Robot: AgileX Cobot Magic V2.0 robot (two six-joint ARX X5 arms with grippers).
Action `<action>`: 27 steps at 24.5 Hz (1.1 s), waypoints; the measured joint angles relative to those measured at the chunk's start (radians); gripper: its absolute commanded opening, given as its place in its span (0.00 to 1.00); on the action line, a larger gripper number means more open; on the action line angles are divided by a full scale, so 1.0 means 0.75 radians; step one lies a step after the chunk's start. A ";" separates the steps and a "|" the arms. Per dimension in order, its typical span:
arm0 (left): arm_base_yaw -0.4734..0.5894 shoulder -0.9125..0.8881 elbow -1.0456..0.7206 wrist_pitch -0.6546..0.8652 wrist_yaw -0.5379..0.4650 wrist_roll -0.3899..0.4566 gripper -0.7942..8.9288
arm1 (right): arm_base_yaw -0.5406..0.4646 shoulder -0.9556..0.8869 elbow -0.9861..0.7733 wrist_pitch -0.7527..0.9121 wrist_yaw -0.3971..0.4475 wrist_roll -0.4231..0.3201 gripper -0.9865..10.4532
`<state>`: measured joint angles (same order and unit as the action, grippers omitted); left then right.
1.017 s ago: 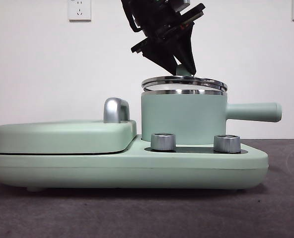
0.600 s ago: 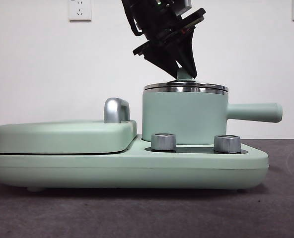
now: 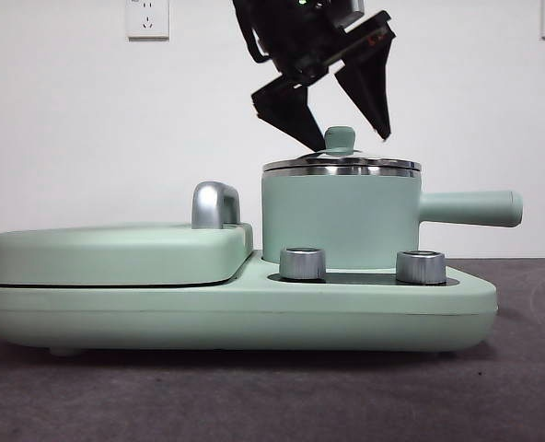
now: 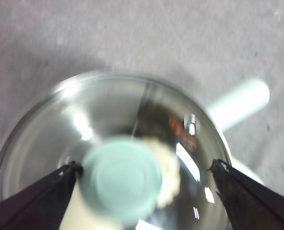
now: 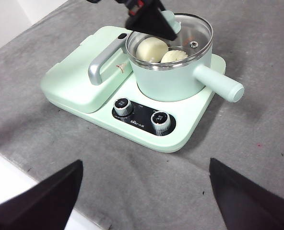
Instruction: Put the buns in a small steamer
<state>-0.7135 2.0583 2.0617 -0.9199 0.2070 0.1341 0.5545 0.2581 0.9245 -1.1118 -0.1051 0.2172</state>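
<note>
Two buns [image 5: 161,51] lie side by side inside the small steamer [image 3: 339,221] I see seated on its mint-green cooker base [image 3: 254,308], glass lid [image 5: 180,29] on, while my left gripper [image 3: 346,115] hovers spread around the lid knob [image 3: 339,139] and my right gripper [image 5: 144,191] waits apart, spread wide.

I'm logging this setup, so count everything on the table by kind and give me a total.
Cream-white buns inside the pot: 2
Mint-green steamer pot with side handle: 1
Glass lid with green knob: 1
Mint-green cooker base: 1
Flat mint-green griddle cover with chrome handle: 1
Silver control dials: 2
Total: 8
</note>
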 measured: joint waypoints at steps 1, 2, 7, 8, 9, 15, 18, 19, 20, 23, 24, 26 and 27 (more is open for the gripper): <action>0.001 -0.022 -0.001 -0.065 0.000 -0.009 0.56 | 0.000 0.000 0.000 0.000 0.000 0.000 0.45; 0.002 -0.052 -0.009 -0.121 0.001 -0.025 0.56 | 0.000 0.000 0.000 0.000 -0.001 0.000 0.45; 0.001 -0.351 -0.013 -0.332 0.001 -0.098 0.56 | 0.000 0.000 0.000 0.001 -0.006 0.000 0.45; 0.001 -0.423 -0.012 -0.385 0.002 -0.106 0.56 | 0.000 0.000 0.000 0.001 -0.011 0.000 0.45; 0.001 -0.486 -0.012 -0.444 0.002 -0.115 0.56 | 0.000 0.000 0.000 0.001 -0.028 0.000 0.45; 0.001 -0.667 -0.021 -0.662 -0.004 -0.135 0.55 | 0.000 0.000 0.000 0.002 -0.045 0.000 0.45; 0.001 -0.769 -0.077 -0.662 -0.004 -0.136 0.52 | 0.000 0.000 0.000 0.004 -0.045 0.000 0.45; 0.001 -0.815 -0.111 -0.662 -0.004 -0.135 0.52 | 0.000 0.000 0.000 0.006 -0.045 0.000 0.45; 0.001 -0.858 -0.146 -0.661 -0.004 -0.135 0.52 | 0.000 0.000 0.000 0.009 -0.045 0.000 0.45; 0.001 -1.030 -0.326 -0.641 -0.004 -0.143 0.52 | 0.000 0.000 0.000 0.022 -0.045 -0.001 0.45; 0.001 -1.099 -0.414 -0.598 -0.004 -0.150 0.52 | 0.000 0.000 0.000 0.028 -0.045 -0.002 0.45; 0.001 -1.228 -0.595 -0.486 -0.004 -0.169 0.52 | 0.000 0.000 0.000 0.038 -0.059 -0.004 0.45; 0.001 -1.298 -0.699 -0.418 -0.004 -0.182 0.52 | 0.000 0.000 0.000 0.042 -0.074 -0.005 0.45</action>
<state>-0.7128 1.0851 1.5372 -1.2335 0.2043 -0.0025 0.5545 0.2581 0.9245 -1.0801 -0.1604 0.2134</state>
